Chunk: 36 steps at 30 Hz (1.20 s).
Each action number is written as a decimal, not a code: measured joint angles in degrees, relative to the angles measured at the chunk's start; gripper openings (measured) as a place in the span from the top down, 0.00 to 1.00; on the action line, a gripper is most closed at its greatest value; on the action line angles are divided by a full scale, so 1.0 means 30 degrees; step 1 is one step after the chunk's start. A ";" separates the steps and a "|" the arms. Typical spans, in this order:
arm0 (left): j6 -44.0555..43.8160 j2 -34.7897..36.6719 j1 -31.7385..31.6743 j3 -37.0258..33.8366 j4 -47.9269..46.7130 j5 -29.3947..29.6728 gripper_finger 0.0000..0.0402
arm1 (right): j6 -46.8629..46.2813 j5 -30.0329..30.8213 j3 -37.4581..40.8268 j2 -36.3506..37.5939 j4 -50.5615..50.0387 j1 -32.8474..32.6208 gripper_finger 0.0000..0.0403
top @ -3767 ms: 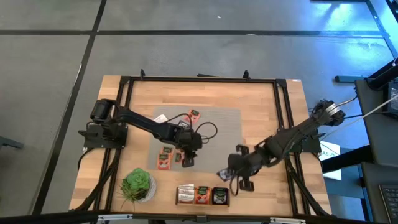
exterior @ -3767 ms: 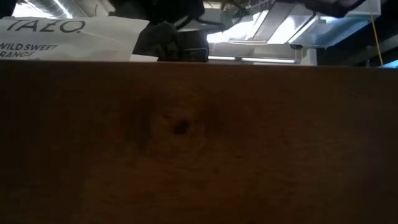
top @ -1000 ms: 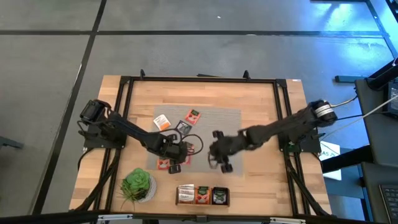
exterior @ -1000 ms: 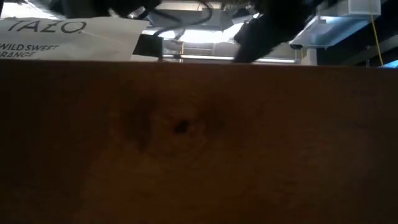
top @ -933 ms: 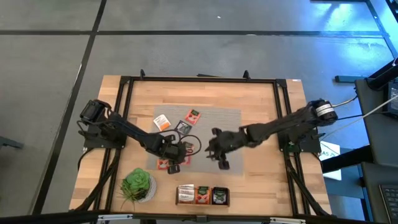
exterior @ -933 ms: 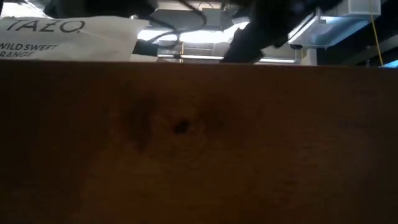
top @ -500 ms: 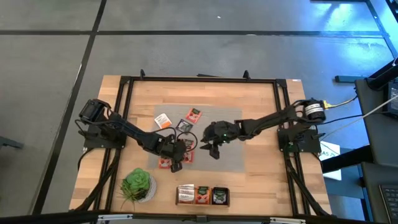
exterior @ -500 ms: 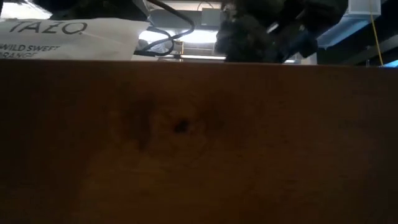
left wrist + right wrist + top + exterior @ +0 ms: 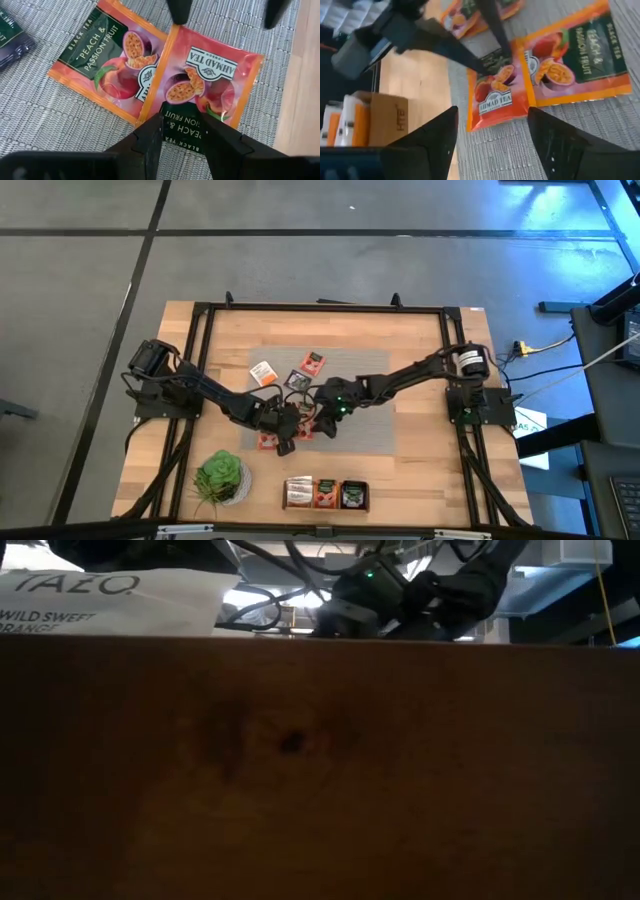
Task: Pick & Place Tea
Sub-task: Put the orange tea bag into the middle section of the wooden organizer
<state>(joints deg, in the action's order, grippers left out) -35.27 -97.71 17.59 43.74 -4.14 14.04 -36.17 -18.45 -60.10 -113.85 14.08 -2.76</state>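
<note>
Both claws (image 9: 300, 427) apparently open, meeting.

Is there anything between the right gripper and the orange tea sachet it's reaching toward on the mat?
Yes. The left gripper is already down on that orange sachet, its fingers on the sachet's far end. The right gripper hangs open just short of it, above the grey mat. Nothing else lies between them.

Two orange peach-and-passion-fruit tea sachets (image 9: 210, 87) lie flat, edges overlapping, on the grey mat; others are scattered nearby.
</note>
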 joint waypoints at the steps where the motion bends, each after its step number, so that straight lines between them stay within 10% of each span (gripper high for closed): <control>1: 0.0000 0.0000 0.0004 -0.0004 0.0008 0.0033 0.68 | -0.0384 0.0010 -0.0145 -0.0124 -0.0076 0.0005 0.40; 23: -0.0007 -0.0022 0.0252 -0.0019 0.0194 0.0569 0.68 | -0.0923 0.0935 -0.0480 -0.0369 -0.1283 0.0000 0.41; 36: -0.0029 -0.0051 0.0244 -0.0026 0.0992 0.1491 0.68 | -0.0789 0.0625 -0.0480 -0.0449 -0.0575 -0.0058 0.63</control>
<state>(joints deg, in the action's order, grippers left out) -35.35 -97.86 18.33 43.66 -1.17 18.51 -38.53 -16.58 -61.54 -115.20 12.35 -2.94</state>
